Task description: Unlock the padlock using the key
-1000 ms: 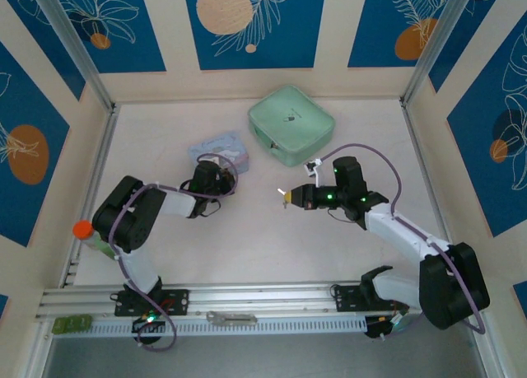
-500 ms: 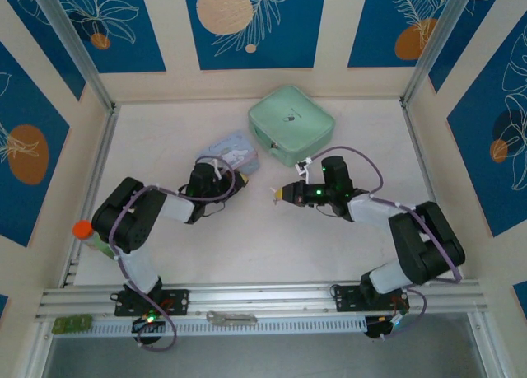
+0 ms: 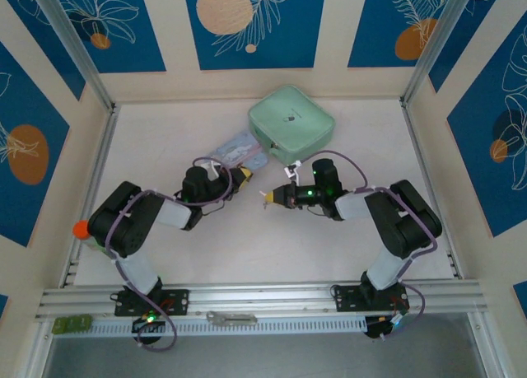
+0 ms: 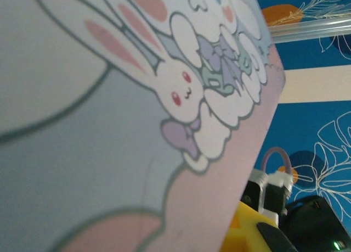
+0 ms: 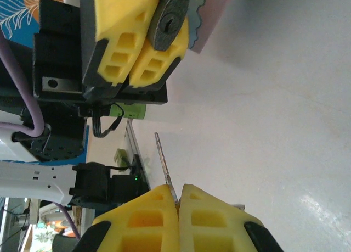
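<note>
The left tool point(image 5: 155, 39) is clamped on the padlock point(image 5: 170, 16), a small dark block pinched between its yellow fingers point(image 5: 123, 21), with the keyhole end turned toward the right wrist camera. The right tool point(image 5: 178, 192) is closed on the key point(image 5: 162, 163). Its fingers meet around the key's head, and the thin pale blade sticks out toward the padlock. The key tip and the keyhole are apart, with bare tabletop point(image 5: 274, 126) showing beyond the gap.

From above, the left tool point(image 3: 240, 175) and the right tool point(image 3: 268, 198) face each other near the middle of the tabletop point(image 3: 329, 246), close together but not touching. The pale blue tin point(image 3: 235, 151) lies just beyond the left tool, and its rabbit print point(image 4: 175, 93) sits right against the left wrist camera. Whether the padlock hangs on the tin cannot be told. A mint green case point(image 3: 291, 124) sits just past the tin, toward the back wall.
</note>
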